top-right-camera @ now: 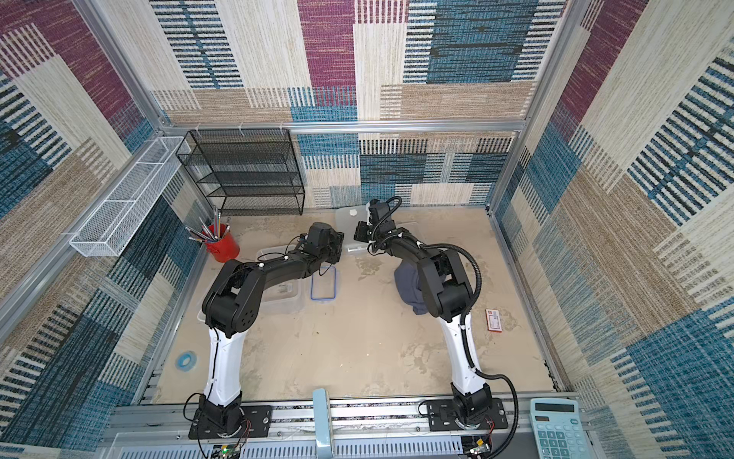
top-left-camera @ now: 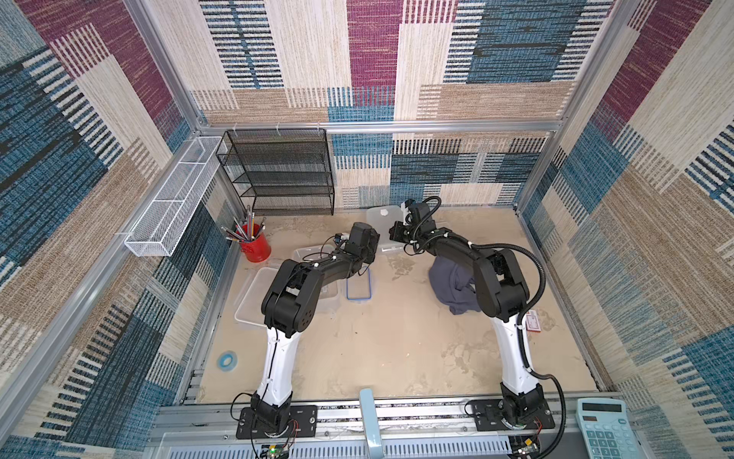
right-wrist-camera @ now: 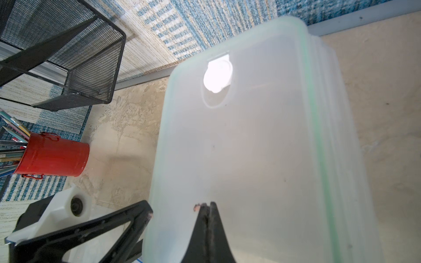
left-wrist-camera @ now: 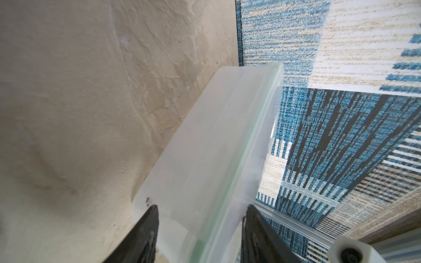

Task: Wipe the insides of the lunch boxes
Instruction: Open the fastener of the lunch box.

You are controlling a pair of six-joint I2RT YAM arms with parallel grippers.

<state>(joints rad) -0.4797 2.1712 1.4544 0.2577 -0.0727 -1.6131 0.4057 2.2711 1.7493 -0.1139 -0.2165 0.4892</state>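
- Both jaws sit at the medium box (top-left-camera: 377, 224) (top-right-camera: 344, 222). It lies far centre on the counter (top-left-camera: 397, 349), close to the back wall, with the green-rimmed lid (right-wrist-camera: 250, 148) on top.
- Of the two, the left jaws are part open, astride the box's left near end. The left wrist view shows one finger (left-wrist-camera: 145, 230) on the lid (left-wrist-camera: 200, 148) side and its mate on the tub-wall side. Cannot tell whether they clamp or only straddle.
- By contrast the right jaws are closed tight, fingers (right-wrist-camera: 206, 227) pressed together over the lid's near edge. Cannot tell whether they pinch any part of it.
- In the right wrist view, a left finger (right-wrist-camera: 127, 218) touches the lid's edge just beside the right fingers.
- White vent tab (right-wrist-camera: 217, 76) is at the lid's far end.
- Small box (top-left-camera: 331, 298) (top-right-camera: 286, 298) is lid off, centre-left, partly under the left arm.
- Blue lid (top-left-camera: 358, 284) (top-right-camera: 323, 283) lies flat, just right of the small box.
- Large box (top-left-camera: 248, 302) is lid off, left side, partly under the left elbow.
- Cloth (top-left-camera: 452, 286) (top-right-camera: 405, 284) is bunched at right, partly under the right arm, well apart from all the boxes.
- Red cup (top-left-camera: 254, 246) (right-wrist-camera: 53, 156) of pencils stands far left.
- Black mesh rack (top-left-camera: 278, 171) stands at the back wall behind the cup.
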